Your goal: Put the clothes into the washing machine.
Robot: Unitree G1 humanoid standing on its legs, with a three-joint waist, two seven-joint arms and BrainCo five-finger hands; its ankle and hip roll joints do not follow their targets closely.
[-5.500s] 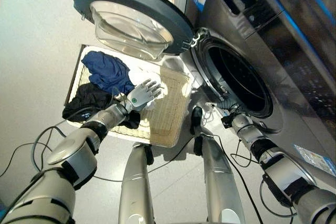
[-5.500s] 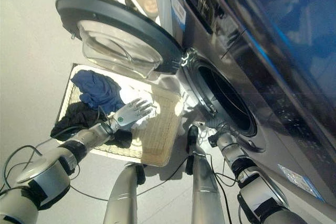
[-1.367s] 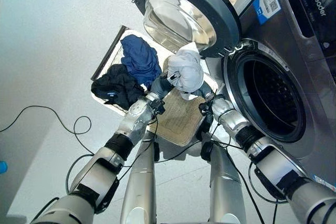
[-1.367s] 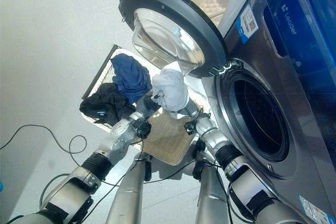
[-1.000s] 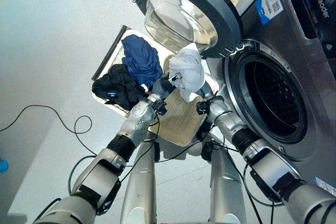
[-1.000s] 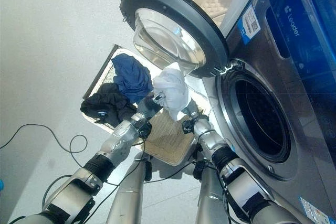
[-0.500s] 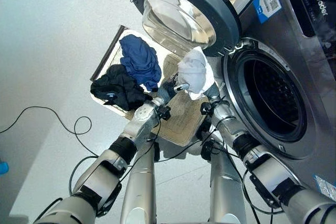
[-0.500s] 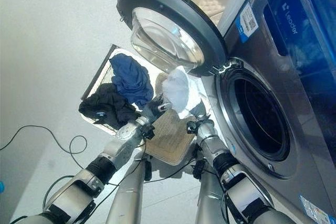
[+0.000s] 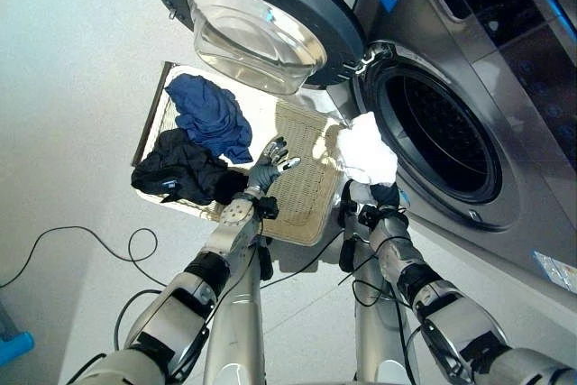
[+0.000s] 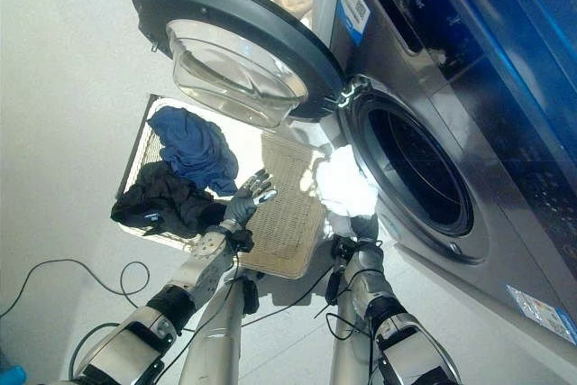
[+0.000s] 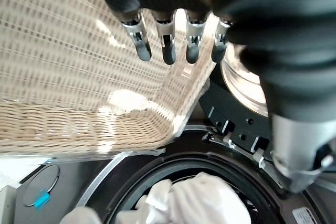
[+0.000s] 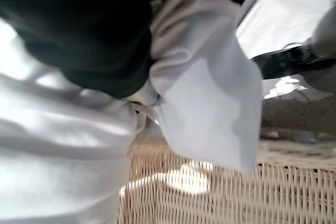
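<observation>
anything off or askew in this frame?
Nothing stands out. White garment sits bunched on the right hand at the open drum's rim; blue and black clothes lie inside the wicker basket; left hand is open.

The right hand (image 9: 383,197) is mostly buried under the bunched white garment (image 9: 365,148), its fingers hidden; the washing machine (image 9: 487,60) runs off the right edge; the wicker basket (image 9: 306,200) is partly covered by clothes.
</observation>
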